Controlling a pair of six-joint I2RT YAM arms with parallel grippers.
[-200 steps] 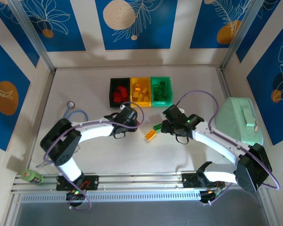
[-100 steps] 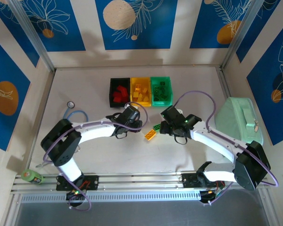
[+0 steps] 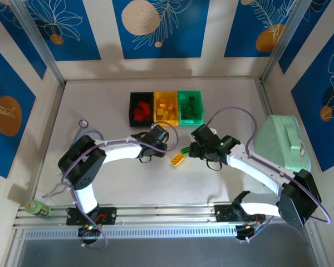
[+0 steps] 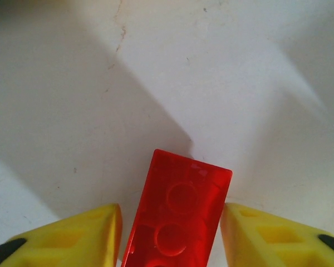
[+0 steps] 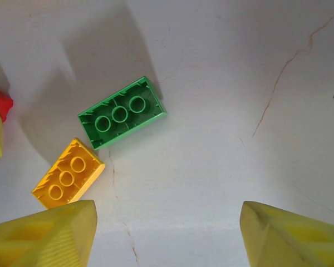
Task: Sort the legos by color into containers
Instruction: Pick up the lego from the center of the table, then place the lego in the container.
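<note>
Left gripper (image 4: 171, 208): narrow, its two yellow fingers (image 4: 72, 239) closing on the long sides of a red rectangular plastic brick (image 4: 183, 183).
Red brick position: hollow underside facing the wrist camera and one end projecting past the fingertips. It rests on the white table (image 3: 100, 100).
Left gripper location: just in front of the bin row, below the black bin.
Right gripper (image 5: 168, 208): wide, nothing between the fingers, bare table beneath.
Loose bricks: a green rectangular plastic brick (image 5: 122, 112) and a yellow rectangular plastic brick (image 5: 68, 173) lie on the table, corners nearly touching, between the two grippers.
Bins: three joined open-top plastic bins. The black bin (image 3: 131, 111) holds red bricks, the yellow bin (image 3: 166, 94) yellow, the green bin (image 3: 190, 92) green.
Right table edge: mint-green case with a handle (image 3: 281, 142), well apart from the bins.
</note>
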